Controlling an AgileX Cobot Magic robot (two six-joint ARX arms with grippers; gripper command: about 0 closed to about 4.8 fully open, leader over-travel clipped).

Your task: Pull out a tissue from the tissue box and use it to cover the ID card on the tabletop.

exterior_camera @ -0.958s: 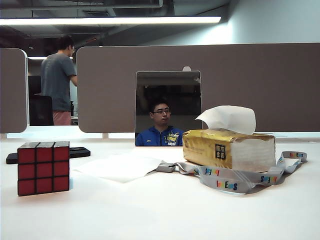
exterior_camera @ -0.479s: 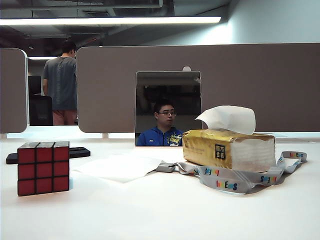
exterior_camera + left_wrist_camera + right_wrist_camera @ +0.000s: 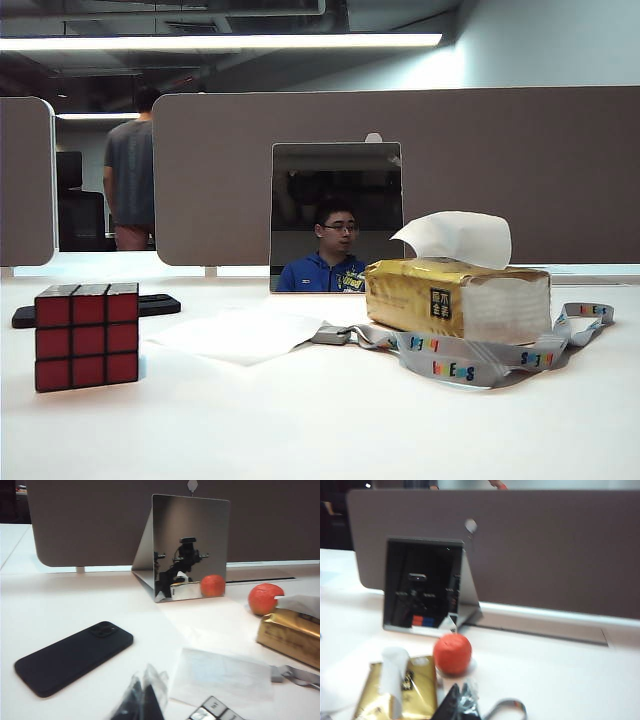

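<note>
A white tissue (image 3: 240, 333) lies flat on the tabletop (image 3: 330, 430), left of the golden-yellow tissue box (image 3: 455, 300). Another tissue (image 3: 460, 236) sticks up from the box. The ID card's face is hidden under the flat tissue (image 3: 220, 675), where a faint blue tint shows through. Its grey clip (image 3: 330, 335) and lanyard (image 3: 480, 365) stick out toward the box. My left gripper (image 3: 145, 695) is shut and empty, in the air, short of the tissue. My right gripper (image 3: 462, 695) is shut and empty, in the air, short of the tissue box (image 3: 402, 687). Neither gripper appears in the exterior view.
A red-faced puzzle cube (image 3: 88, 335) stands at the left, with a black phone (image 3: 150, 305) behind it. A mirror (image 3: 337, 215) stands in front of the grey partition at the back. An orange fruit (image 3: 265, 599) sits behind the box.
Nothing on the table has moved. Only my right gripper and the people behind the partition have shifted.
</note>
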